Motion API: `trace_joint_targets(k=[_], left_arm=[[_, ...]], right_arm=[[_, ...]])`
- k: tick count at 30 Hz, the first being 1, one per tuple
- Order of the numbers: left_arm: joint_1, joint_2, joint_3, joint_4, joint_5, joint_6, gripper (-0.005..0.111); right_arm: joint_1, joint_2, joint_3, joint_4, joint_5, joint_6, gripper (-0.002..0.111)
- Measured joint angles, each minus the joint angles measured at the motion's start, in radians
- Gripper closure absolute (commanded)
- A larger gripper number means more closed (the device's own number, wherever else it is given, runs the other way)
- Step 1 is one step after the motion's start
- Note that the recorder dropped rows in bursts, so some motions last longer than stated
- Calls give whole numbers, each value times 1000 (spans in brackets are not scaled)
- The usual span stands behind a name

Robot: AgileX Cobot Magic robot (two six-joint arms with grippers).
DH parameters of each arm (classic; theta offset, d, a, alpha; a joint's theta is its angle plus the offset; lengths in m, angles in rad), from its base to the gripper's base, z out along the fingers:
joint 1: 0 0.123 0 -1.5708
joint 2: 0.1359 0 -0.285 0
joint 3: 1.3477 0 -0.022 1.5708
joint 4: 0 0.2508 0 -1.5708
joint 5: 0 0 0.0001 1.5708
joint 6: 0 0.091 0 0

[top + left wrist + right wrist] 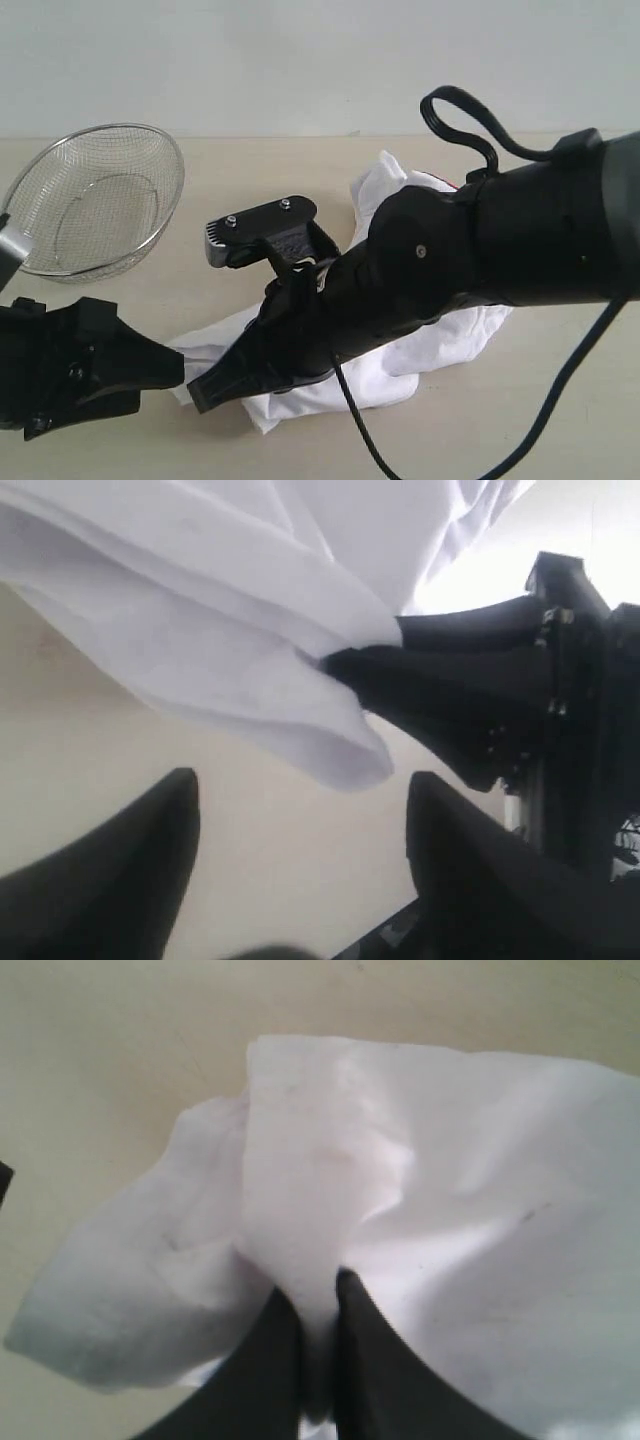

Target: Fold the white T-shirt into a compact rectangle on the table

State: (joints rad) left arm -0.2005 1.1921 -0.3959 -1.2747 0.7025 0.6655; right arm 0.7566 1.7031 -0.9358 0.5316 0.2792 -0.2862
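One white T-shirt [445, 345] stretches diagonally from near-left to far-right.

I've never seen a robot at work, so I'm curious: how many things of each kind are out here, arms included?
white T-shirt: 1
wire mesh basket: 1
robot arms: 2 (left arm, right arm)
Total: 4

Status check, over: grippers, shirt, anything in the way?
Left gripper open at shirt edge, holding nothing. Right gripper shut on shirt; shirt bunched, not folded. Basket on table, apart from shirt.
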Motion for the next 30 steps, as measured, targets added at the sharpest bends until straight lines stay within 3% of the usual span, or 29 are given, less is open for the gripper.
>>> trace_joint_targets(k=[26, 28, 30], left_arm=[[0, 210, 0, -297, 29, 165, 49], [0, 221, 0, -304, 29, 169, 53], [0, 232, 0, -308, 29, 175, 65]], right_arm=[[0, 0, 0, 2, -20, 2, 108], [0, 0, 0, 2, -20, -1, 108], [0, 0, 0, 2, -20, -1, 108]])
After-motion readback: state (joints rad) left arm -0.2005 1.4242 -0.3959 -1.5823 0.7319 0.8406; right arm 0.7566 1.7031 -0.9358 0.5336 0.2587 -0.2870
